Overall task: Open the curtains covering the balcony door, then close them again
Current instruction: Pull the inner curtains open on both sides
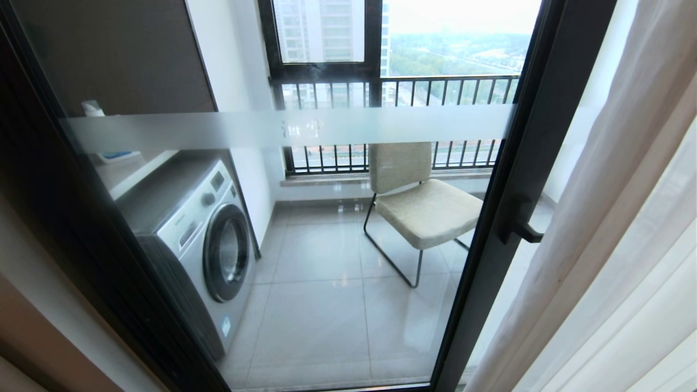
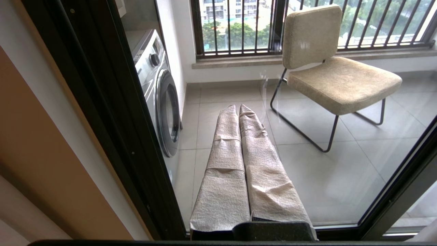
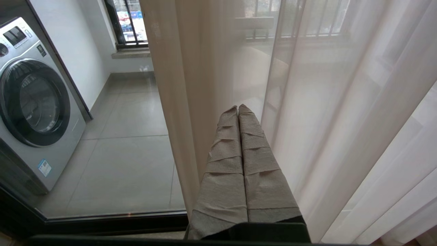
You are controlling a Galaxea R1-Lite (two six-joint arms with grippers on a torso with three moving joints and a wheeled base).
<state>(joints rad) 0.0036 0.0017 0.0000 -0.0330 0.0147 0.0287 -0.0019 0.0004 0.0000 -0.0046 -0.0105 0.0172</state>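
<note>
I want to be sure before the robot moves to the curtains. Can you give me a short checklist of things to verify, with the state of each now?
1. Left gripper shut and holding nothing: ok.
2. Right gripper shut and holding nothing: ok.
3. Balcony door glass uncovered by curtains: ok.
4. Sheer white curtain gathered on the robot's right, close before the right gripper: ok.
5. Thick opaque curtain layer located: cannot tell.
6. Door handle clear of the fabric: ok.

You can't read the small characters on the balcony door's frosted band [image 1: 302, 128], the curtains [image 1: 615, 261] run off the head view's right edge with top and hem unseen, the sheer leaves the chair [image 3: 259, 68] clear there, and neither arm shows there
</note>
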